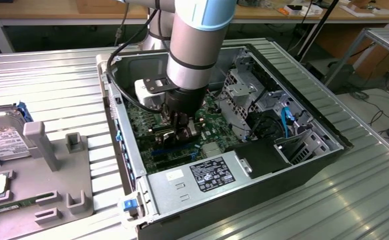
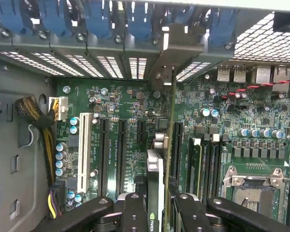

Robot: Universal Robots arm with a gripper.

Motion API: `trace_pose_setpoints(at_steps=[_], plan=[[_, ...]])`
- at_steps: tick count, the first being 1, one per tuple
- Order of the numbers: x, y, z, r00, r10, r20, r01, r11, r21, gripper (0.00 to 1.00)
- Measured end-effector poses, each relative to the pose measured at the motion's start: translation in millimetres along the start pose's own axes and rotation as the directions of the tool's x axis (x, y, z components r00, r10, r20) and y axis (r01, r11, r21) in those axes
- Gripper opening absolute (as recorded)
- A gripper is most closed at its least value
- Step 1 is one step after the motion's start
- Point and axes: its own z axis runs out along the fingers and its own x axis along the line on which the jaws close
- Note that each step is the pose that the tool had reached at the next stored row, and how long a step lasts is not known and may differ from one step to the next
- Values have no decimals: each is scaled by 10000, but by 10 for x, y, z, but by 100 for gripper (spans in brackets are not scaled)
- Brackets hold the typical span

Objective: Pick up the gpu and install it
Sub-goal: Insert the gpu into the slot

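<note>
Gripper: down inside the open computer case, its black fingers closed partway against both faces of the gpu.
Gpu: held on edge and upright, seen edge-on in the wrist view; its metal bracket reaches toward the rear slot covers of the case.
Position: card sits just over the motherboard, in line with the black expansion slots; whether it is seated I cannot tell.
Arm: comes straight down into the case in the exterior view.
Case: lies on its side on the ribbed metal tabletop, power supply at the near end.
Exterior view's left: a grey parts holder with a silver hard drive and a RAM stick.
</note>
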Motion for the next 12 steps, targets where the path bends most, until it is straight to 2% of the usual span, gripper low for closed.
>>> trace_pose_setpoints(at_steps=[5, 12], plan=[[2, 1, 1, 9995, 302, 6, -302, 9995, 5, 27], [1, 0, 3, 9998, 175, 5, -175, 9998, 5, 27]])
